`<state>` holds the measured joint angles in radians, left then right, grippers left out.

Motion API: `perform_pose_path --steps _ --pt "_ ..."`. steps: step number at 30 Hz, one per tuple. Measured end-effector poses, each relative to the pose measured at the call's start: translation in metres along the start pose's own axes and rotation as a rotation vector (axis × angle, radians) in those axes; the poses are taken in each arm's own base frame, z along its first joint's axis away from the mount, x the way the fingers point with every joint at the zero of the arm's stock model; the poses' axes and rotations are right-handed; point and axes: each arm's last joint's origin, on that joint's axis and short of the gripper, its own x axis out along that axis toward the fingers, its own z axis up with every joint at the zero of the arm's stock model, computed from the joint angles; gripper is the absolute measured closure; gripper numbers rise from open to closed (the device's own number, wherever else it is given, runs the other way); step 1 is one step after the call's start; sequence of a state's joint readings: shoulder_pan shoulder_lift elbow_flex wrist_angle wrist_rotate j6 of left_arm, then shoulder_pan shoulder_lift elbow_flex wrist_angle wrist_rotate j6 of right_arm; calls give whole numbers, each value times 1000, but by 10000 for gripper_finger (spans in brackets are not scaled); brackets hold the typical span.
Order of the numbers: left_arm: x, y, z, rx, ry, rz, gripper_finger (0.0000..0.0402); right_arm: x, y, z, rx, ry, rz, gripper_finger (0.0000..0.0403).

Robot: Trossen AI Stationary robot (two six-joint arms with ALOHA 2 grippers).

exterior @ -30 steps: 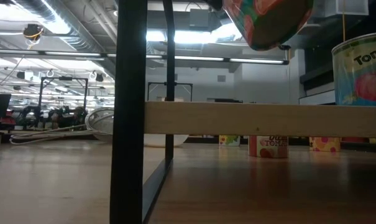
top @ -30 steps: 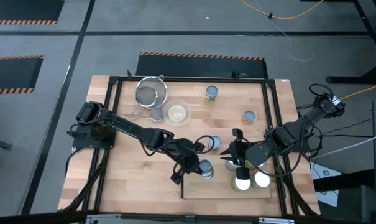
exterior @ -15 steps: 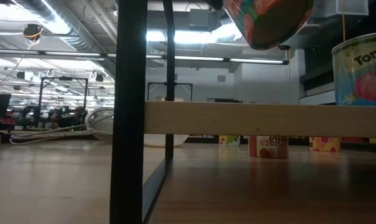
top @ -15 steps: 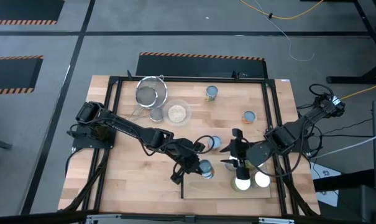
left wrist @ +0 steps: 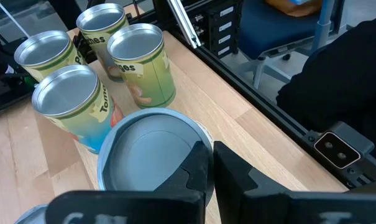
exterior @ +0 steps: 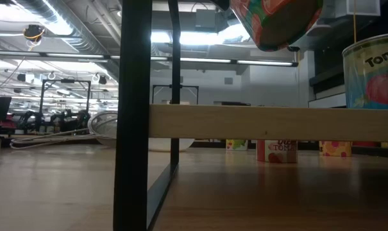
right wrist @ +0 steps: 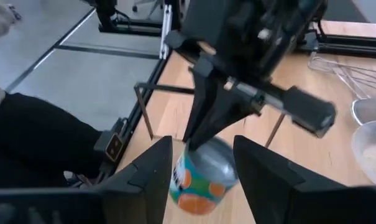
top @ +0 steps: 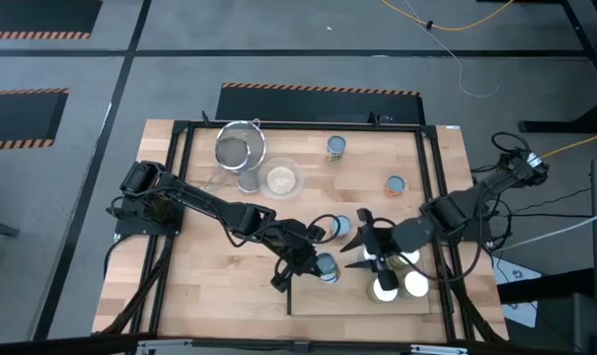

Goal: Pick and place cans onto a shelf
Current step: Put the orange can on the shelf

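My left gripper is shut on a can with a pale blue top and an orange label, tilted above the shelf in the low view. Several silver-topped cans stand upright on the shelf's right part. My right gripper is open, higher than the held can on its right; its fingers touch nothing. Three more cans stand on the table. My left gripper pinches the top rim of the blue-topped can between its two fingers, at one spot on the edge. The fingers come from above, slanting from the table's left. The can hangs tilted below them, lifted clear of the shelf plank.
A mesh strainer and a glass bowl of grains sit at the table's far left. A dark frame post and rails border the work area. Bare wood lies left of the shelf.
My right gripper has opened and swung from above the shelf's cans toward the table's left, toward the can that my left gripper holds. The cans on the shelf stay standing. The held can has kept still.
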<state>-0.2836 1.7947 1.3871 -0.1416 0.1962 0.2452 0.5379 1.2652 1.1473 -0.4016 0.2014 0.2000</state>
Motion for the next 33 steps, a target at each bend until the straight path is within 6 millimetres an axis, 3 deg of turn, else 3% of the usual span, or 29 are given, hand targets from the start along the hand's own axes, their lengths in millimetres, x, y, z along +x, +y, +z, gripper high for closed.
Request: perform_pose_path --steps 8,18,23,33 --pt "0 0 0 0 0 0 396 5 -13 2 1 10 29 226" --pt "0 0 0 0 0 0 396 37 -9 -6 -133 62 62 226" --pt "0 0 0 0 0 0 396 43 -9 -9 -155 84 67 226" --pt "0 0 0 0 0 0 396 57 -18 -15 -87 138 64 226"
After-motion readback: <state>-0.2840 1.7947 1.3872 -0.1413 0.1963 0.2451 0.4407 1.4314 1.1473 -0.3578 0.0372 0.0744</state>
